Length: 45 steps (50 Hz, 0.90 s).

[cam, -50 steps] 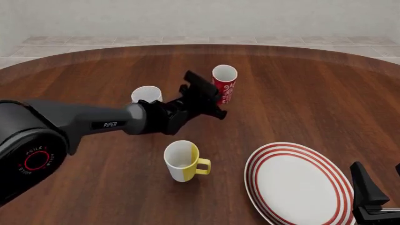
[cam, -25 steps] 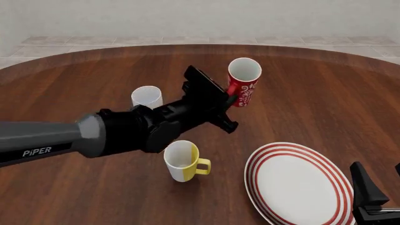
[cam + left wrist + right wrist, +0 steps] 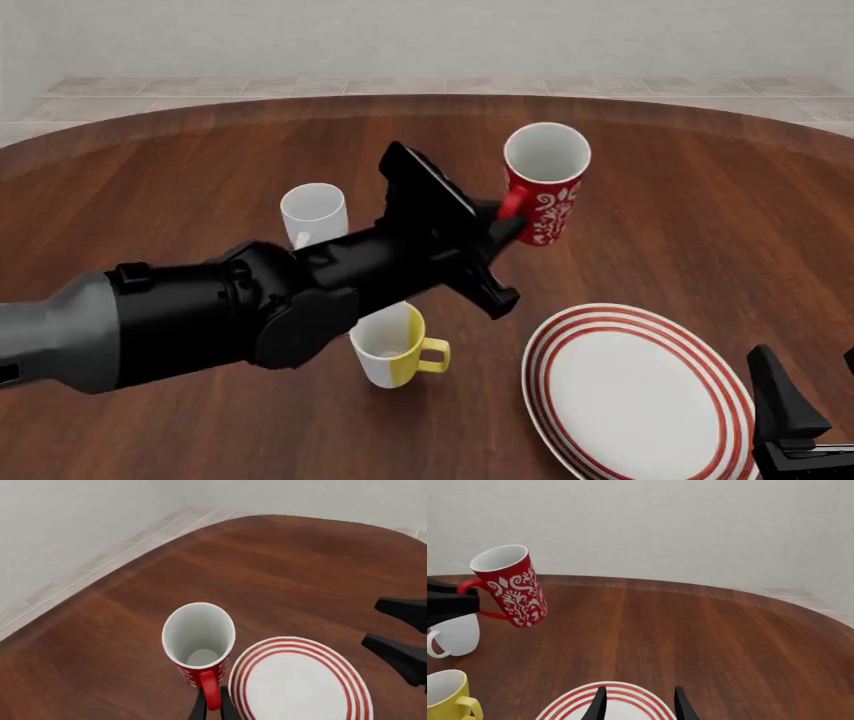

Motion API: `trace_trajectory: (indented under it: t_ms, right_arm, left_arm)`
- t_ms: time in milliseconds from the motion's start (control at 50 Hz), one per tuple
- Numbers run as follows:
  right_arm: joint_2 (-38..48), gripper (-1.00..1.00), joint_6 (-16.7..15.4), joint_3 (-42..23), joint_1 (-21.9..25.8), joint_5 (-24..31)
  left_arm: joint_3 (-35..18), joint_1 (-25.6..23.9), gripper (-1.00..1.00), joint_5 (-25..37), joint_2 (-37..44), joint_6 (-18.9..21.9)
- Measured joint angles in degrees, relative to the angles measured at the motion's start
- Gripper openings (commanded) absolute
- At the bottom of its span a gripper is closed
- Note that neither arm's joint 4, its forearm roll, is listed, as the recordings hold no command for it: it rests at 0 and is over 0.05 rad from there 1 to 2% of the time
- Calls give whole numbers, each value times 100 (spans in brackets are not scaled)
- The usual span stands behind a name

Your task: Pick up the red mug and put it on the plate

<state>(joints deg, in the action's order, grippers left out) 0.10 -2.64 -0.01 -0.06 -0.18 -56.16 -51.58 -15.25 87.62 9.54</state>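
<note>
Front view, going left to right: the plain white mug and the yellow-and-white mug sit on the dark wooden desk, left-centre and lower-centre of frame. The left gripper has its jaws pinching the handle of the tall red mug with white swirls, which hangs tilted in the air at upper centre-right, probably to clear the other mugs. The big white plate with red rings waits lower right. The right gripper sits over its edge, jaws spread, holding nothing.
</note>
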Motion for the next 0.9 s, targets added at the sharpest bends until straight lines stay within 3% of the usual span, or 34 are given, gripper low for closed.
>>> trace_trajectory:
  t_ms: [900]
  right_arm:
    - [-4, 100, -7, 0, -10, -11]
  left_arm:
    - [72, -929, -100, -36, -235, -443]
